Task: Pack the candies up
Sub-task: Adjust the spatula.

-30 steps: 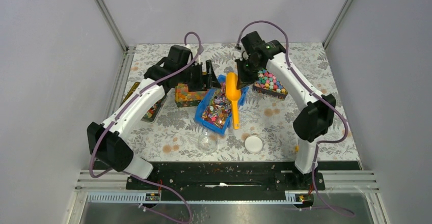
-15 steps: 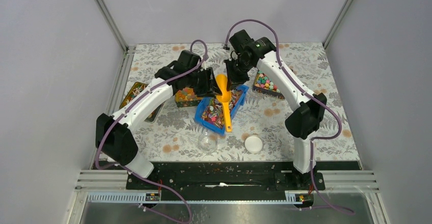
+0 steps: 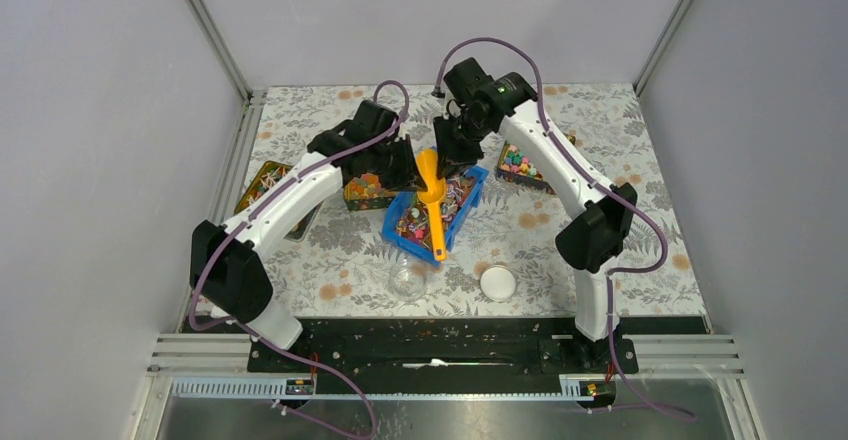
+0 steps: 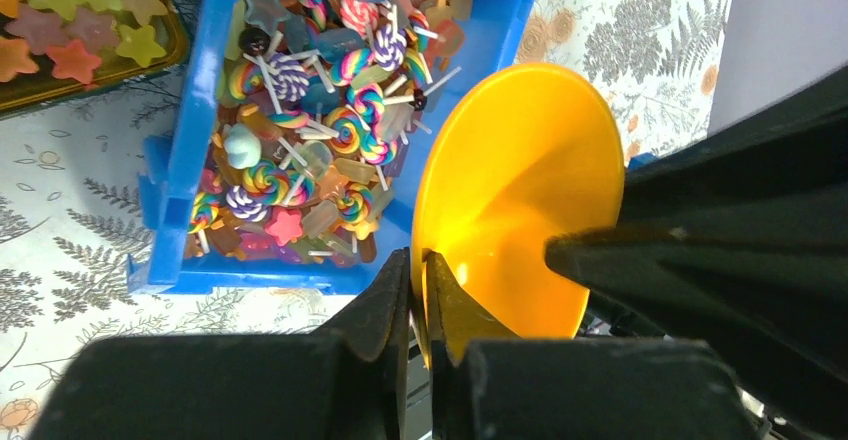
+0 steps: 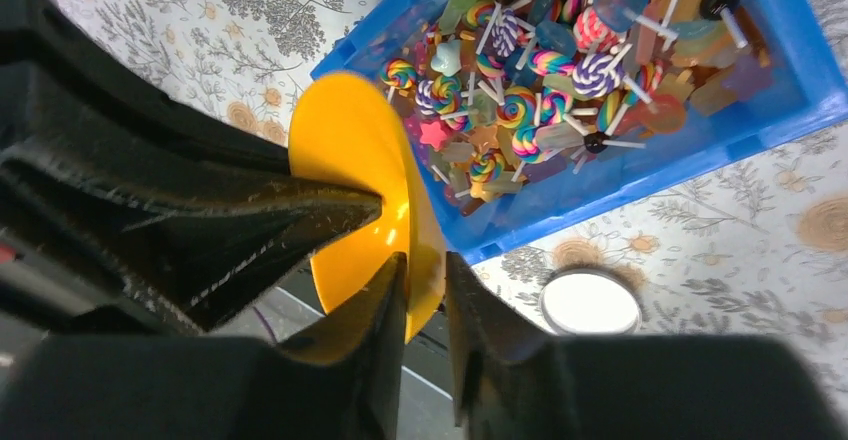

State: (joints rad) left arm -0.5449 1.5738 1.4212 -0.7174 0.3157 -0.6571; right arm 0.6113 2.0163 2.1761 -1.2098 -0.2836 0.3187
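Two arms are meeting over one blue bin (image 3: 398,239) at the middle of the flowered table (image 3: 655,160), and both are working on a single yellow scoop (image 4: 520,180). The left gripper (image 4: 418,270) is pinching the scoop's rim, its jaws closed tight on the thin wall. The right gripper (image 5: 425,270) is straddling the rim from the other side, one finger inside the scoop and one outside; it is letting go of the wall. The scoop is hanging above the bin with its wide mouth toward the far side and its handle pointing at the near edge, so its long axis is running far to near. The candies (image 4: 310,130), too many to count, are lying heaped inside the bin: tiny rainbow-swirl lollipops on white sticks, mixed with stars and translucent pieces, their sticks pointing every way. Three other trays are standing around it: one at the left (image 3: 262,182), one of star-shaped jellies (image 4: 100,72) just beside the bin, one of pastel sweets (image 3: 528,182) at the right. One clear jar (image 3: 407,280) and one white lid (image 3: 497,281) are sitting apart near the front.
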